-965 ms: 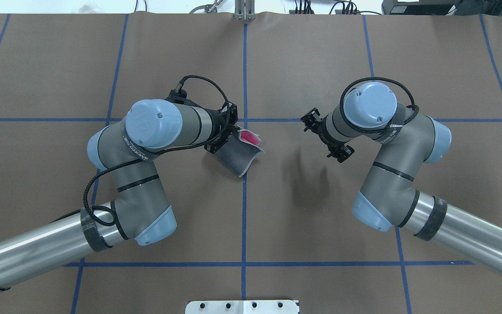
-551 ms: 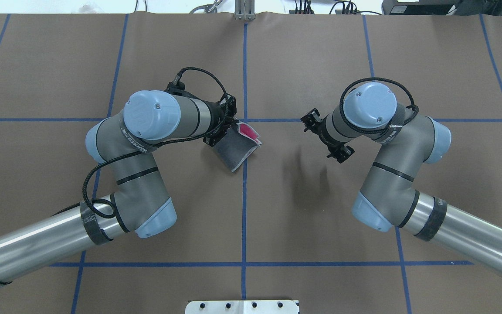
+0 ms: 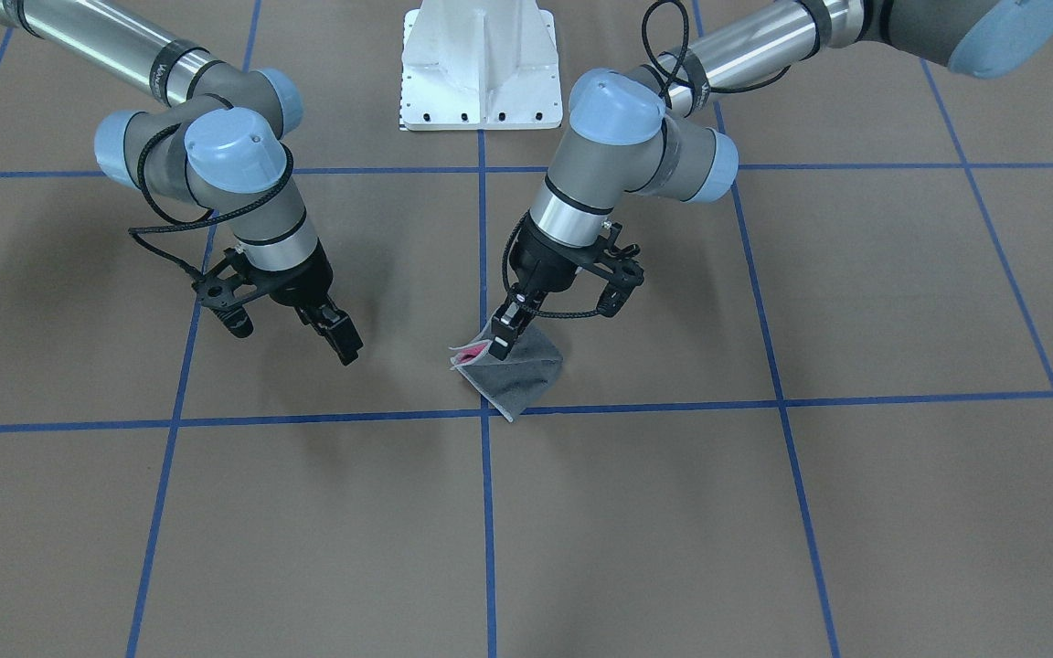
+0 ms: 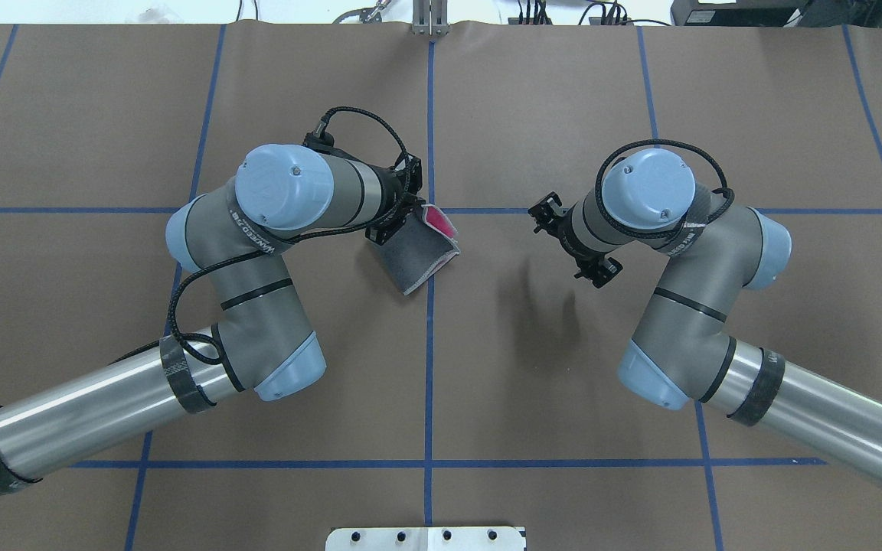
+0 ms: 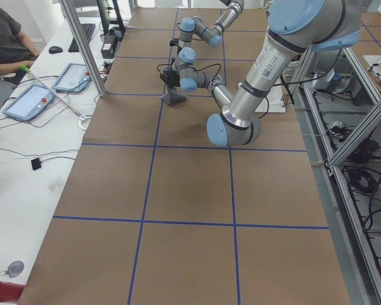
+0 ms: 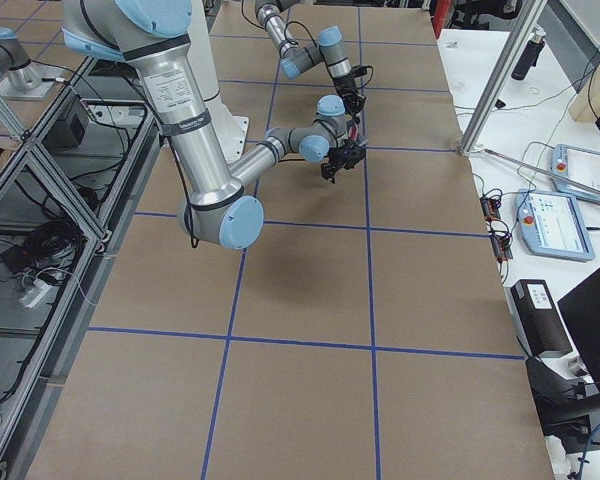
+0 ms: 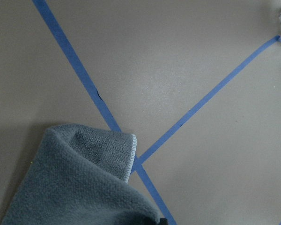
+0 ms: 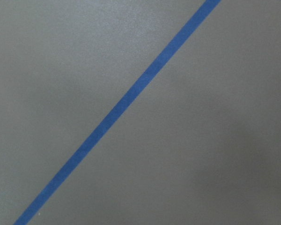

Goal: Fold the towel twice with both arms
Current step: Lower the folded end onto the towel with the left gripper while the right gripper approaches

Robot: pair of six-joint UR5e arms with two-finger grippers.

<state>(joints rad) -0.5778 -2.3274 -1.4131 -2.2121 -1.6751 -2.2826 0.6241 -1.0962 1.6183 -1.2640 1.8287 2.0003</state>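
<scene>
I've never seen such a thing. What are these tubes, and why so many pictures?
You see a robot's left arm and right arm over a brown table marked with blue tape. Each ends in a two-finger gripper. All pictures show one moment: one camera above and behind the robot, one facing it, one at each table end, one on each wrist. On the table is a small towel, grey outside, pink inside. The left gripper pinches its top edge; its lower part appears to rest on the table. The right gripper hangs above the table, holding nothing.
</scene>
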